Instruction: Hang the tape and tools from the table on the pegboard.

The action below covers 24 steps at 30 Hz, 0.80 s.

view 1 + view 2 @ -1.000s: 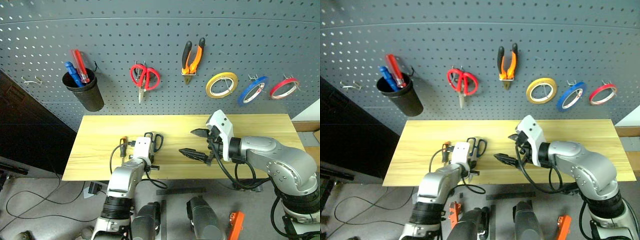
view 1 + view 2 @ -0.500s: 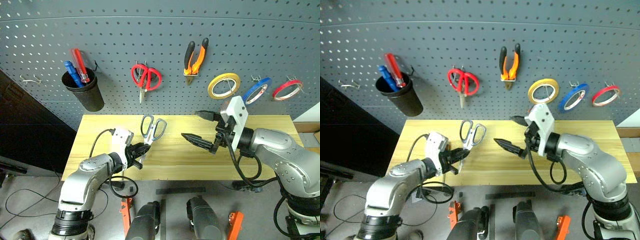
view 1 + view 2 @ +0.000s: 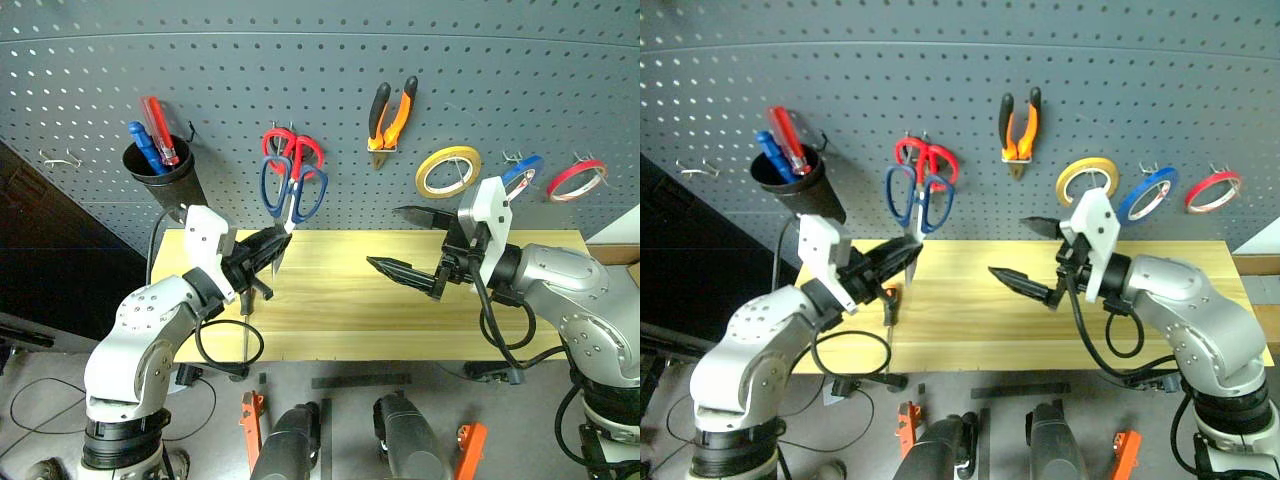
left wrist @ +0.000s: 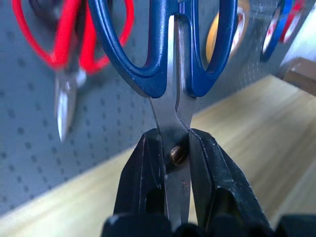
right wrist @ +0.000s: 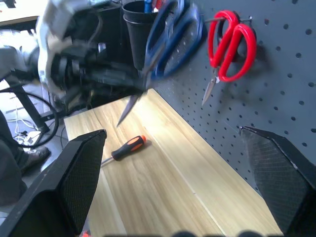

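Note:
My left gripper [image 3: 262, 252] is shut on the blades of the long scissors [image 3: 293, 190] near their pivot. It holds them up with the dark blue handles in front of the pegboard [image 3: 300, 70], overlapping the red-handled scissors [image 3: 298, 150]. In the left wrist view the fingers [image 4: 148, 168] clamp the blades at the screw. My right gripper [image 3: 384, 237] stands open in the air above the table [image 3: 340, 310], holding nothing. The orange-and-black screwdriver [image 5: 123, 147] lies on the table near its left end. The pliers [image 3: 388, 110] and the thin red tape [image 3: 577, 178] hang on the pegboard.
A black cup [image 3: 165, 180] with red and blue screwdrivers hangs at the pegboard's left. A yellow roll [image 3: 446, 170] and a blue roll [image 3: 513, 180] hang between the pliers and the red tape. A bare hook [image 3: 62, 158] sits at the far left.
My left gripper has lifted the blue-handled scissors off the table and up to the pegboard beside the red scissors. My right gripper rose a little, still open.

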Motion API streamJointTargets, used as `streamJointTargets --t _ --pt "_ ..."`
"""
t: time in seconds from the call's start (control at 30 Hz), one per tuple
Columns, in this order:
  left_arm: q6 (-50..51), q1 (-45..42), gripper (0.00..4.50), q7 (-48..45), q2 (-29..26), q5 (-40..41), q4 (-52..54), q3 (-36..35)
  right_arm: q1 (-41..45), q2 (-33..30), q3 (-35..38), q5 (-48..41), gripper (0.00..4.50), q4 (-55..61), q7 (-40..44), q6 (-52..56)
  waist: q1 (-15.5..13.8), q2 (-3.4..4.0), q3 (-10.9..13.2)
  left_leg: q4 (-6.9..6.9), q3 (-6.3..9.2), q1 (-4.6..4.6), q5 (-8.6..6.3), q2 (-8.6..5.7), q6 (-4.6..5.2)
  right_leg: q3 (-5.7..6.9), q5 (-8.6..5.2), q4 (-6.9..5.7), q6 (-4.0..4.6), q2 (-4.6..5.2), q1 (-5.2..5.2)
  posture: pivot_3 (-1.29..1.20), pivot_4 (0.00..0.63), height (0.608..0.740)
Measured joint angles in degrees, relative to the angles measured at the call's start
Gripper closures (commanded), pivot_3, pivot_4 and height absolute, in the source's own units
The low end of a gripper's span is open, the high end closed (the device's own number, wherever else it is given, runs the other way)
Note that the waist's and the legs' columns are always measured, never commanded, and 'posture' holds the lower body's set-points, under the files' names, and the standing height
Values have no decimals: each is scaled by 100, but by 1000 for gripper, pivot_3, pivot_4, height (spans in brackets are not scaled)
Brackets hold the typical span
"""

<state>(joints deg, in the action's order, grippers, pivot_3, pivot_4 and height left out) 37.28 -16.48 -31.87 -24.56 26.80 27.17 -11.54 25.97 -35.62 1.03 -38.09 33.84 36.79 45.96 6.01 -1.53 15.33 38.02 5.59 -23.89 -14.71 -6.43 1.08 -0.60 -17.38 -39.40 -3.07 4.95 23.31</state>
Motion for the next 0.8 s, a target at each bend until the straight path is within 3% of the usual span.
streamJointTargets --t 0.13,0.67,0.8 --pt "-34 -453 4064 228 85 15 -211 13 15 -1 -15 101 0 -54 43 -80 13 1 0 0 -8 4 0 0 0 -4 1 -1 -1 0 -1 -213 253 740" --pt "-429 -593 4064 292 175 -219 -1308 380 63 77 -39 158 0 -91 -76 -195 27 0 0 2 -5 2 0 0 0 -2 1 -3 0 0 1 -231 256 740" --pt "-534 -701 2796 356 217 -236 -1434 381 233 119 -32 217 0 -91 -105 -379 31 0 0 2 -5 2 0 0 0 -1 1 -3 0 0 1 -231 256 740"
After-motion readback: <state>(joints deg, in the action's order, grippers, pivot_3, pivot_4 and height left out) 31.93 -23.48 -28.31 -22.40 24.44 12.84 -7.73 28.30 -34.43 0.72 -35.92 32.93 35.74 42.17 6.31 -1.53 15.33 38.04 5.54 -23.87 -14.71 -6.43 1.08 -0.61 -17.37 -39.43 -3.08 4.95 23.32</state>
